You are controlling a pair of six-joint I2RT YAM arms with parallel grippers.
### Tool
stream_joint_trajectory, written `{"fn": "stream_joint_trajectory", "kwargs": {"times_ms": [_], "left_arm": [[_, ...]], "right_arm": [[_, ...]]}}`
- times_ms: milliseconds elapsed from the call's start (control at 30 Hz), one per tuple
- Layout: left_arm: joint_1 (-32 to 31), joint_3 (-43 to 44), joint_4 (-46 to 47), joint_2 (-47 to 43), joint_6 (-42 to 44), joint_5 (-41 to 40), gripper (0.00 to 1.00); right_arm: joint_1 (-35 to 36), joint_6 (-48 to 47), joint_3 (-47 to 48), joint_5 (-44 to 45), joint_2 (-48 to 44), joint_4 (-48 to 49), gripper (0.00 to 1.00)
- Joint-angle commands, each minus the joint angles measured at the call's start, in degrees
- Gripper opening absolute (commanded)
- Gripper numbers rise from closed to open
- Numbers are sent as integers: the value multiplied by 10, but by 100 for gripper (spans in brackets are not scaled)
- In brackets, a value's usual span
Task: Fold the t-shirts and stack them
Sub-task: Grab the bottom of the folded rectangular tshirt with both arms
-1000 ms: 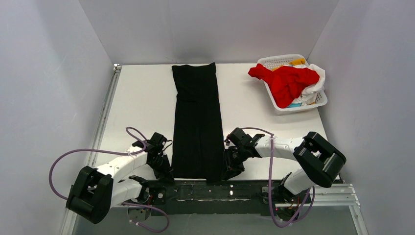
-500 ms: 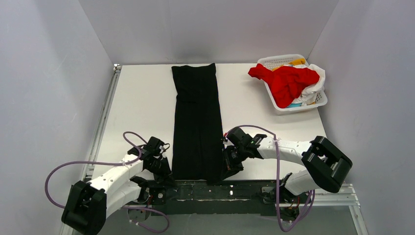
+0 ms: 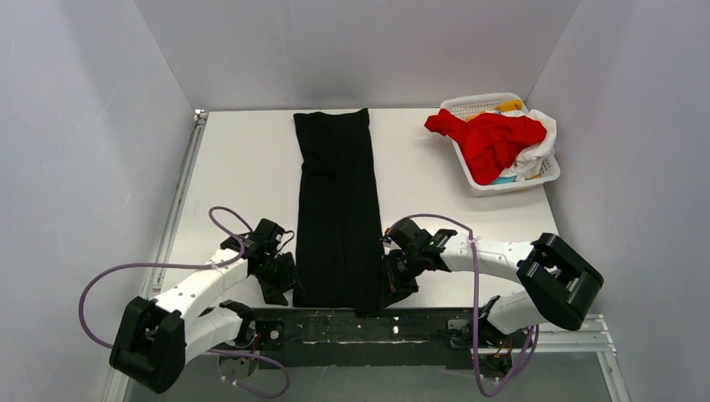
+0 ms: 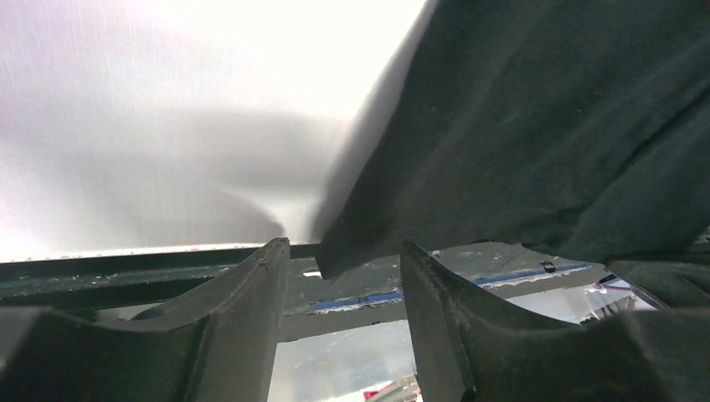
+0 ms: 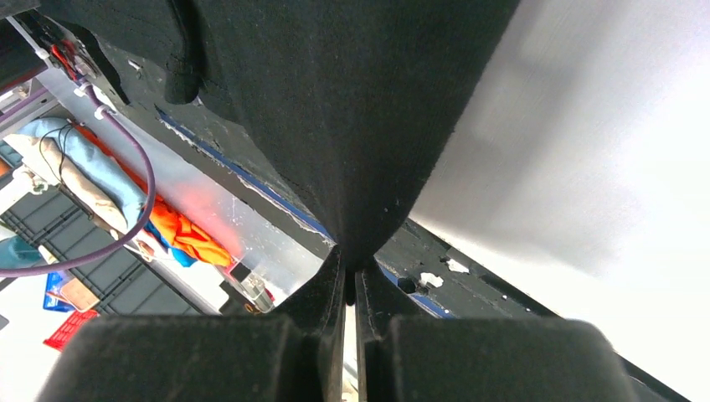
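The black t-shirt (image 3: 338, 209) lies as a long narrow strip down the table's middle. My right gripper (image 3: 393, 289) is shut on its near right corner (image 5: 352, 126), cloth pinched between the fingertips. My left gripper (image 3: 280, 285) is open beside the near left corner; in the left wrist view the black corner (image 4: 536, 142) hangs just beyond the open fingers (image 4: 251, 310), not held. A red t-shirt (image 3: 490, 138) drapes over the basket, with white (image 3: 540, 138) and yellow (image 3: 506, 105) cloth under it.
The white lattice basket (image 3: 477, 105) stands at the back right. A black rail (image 3: 368, 322) runs along the table's near edge under the shirt's hem. Grey walls close in on the left, back and right.
My left gripper has shifted slightly right and forward toward the shirt's near left corner. The right gripper stays clamped on the right corner; the shirt has not moved.
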Motion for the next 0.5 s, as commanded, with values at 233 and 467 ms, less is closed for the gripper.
{"fn": "stream_joint_trajectory", "kwargs": {"times_ms": [233,467], "left_arm": [[-2,-30,-8,58,-15,53,0],[-4,-71,-51,-60,-76,107,0]], "right_arm": [[2,-9,20,3,-9,-4,5],[8,1,12,-24,-36,-20,4]]}}
